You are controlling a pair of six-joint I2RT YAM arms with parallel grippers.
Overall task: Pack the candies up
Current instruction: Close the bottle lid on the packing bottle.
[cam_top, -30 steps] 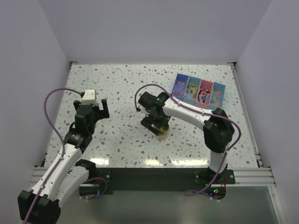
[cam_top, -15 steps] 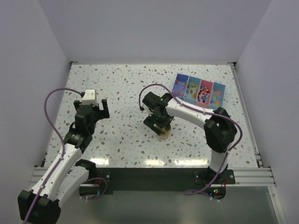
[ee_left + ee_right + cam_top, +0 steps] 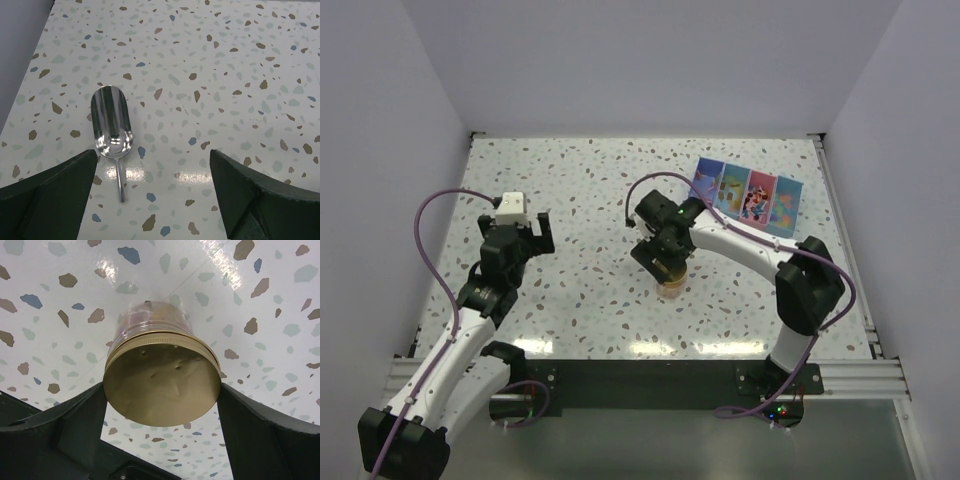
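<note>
2 pincers: right pincer (image 3: pixel 162 392) gripped the jar lid (image 3: pixel 160 372), twisting it off seemed next; left pincer (image 3: pixel 153 156) gaped empty behind the scoop (image 3: pixel 111 122).

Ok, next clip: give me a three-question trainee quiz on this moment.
1. True or false: the shiny metal scoop lies on the speckled table, ungripped, below the left arm's open jaws.
2. The right arm's jaws close on: A) the gold lid of the small clear jar; B) the scoop; C) the colourful compartment box.
3. Short answer: is that jar's lid on or off?
Key: 1 true; 2 A; 3 on.
</note>
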